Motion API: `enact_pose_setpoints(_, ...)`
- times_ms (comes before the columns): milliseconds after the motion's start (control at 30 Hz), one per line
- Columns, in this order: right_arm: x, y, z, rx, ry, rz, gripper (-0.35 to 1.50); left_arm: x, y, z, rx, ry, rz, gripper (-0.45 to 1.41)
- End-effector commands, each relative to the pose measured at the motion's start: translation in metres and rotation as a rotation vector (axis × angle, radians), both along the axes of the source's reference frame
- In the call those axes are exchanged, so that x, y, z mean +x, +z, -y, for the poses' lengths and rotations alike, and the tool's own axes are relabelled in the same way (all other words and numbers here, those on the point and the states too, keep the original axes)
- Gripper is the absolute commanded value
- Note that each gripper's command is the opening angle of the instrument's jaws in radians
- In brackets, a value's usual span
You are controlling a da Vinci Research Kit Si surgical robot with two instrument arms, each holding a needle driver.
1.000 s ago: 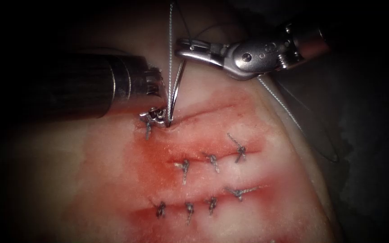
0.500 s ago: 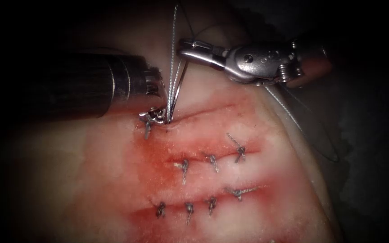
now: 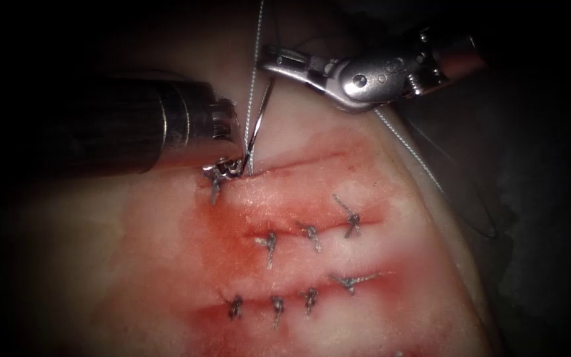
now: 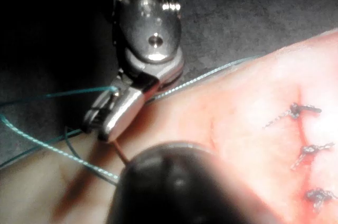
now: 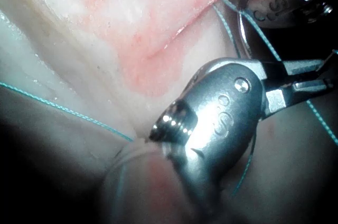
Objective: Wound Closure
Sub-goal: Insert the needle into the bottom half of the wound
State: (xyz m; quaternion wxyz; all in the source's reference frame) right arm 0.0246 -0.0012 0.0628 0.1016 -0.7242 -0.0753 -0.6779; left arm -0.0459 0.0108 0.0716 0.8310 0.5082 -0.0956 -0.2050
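Note:
At the left end of the upper cut (image 3: 312,158), my left tool (image 3: 231,166) is shut on the low end of the curved needle (image 3: 260,116), right at the tissue (image 3: 133,251) surface. The needle arcs up to just under my right tool (image 3: 271,64), which comes in from the right and is shut on the thread (image 3: 256,39). The thread runs straight down beside the needle to the cut. In the right wrist view the needle (image 5: 242,28) curves from the left tool (image 5: 274,2) to behind the right jaws' base. In the left wrist view the thread (image 4: 47,97) meets the right tool (image 4: 108,121).
Two lower cuts are closed with several knotted stitches (image 3: 312,235) amid red fluid (image 3: 232,218). A knot (image 3: 216,182) lies beside the left tool. Slack thread (image 3: 424,165) trails over the tissue's right edge. The left shaft (image 3: 100,125) lies across the upper left tissue.
The needle's low end has lifted from its dark entry spot in the tissue up to the left jaws. The right tool has shifted slightly upward with the thread.

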Motion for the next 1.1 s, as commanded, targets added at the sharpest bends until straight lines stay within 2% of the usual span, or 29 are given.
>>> enact_pose_setpoints(33, 0.0008, 0.0005, 0.0000, -0.002, -0.003, -0.002, -0.35, -0.0007, 0.0004, -0.0007, -0.004, -0.002, 0.001, -0.45)
enact_pose_setpoints(500, 0.0004, 0.0011, 0.0001, -0.035, -0.091, 0.032, -0.35, -0.0007, 0.0002, -0.0005, -0.002, -0.001, 0.004, -0.45)
enact_pose_setpoints(967, 0.0010, 0.0014, 0.0004, -0.066, -0.114, 0.024, -0.35, -0.0007, -0.0002, -0.0007, 0.005, 0.001, 0.008, -0.45)
enact_pose_setpoints(1100, 0.0011, 0.0013, 0.0004, -0.030, -0.116, 0.018, -0.35, -0.0008, -0.0001, -0.0006, 0.003, 0.001, 0.008, -0.45)
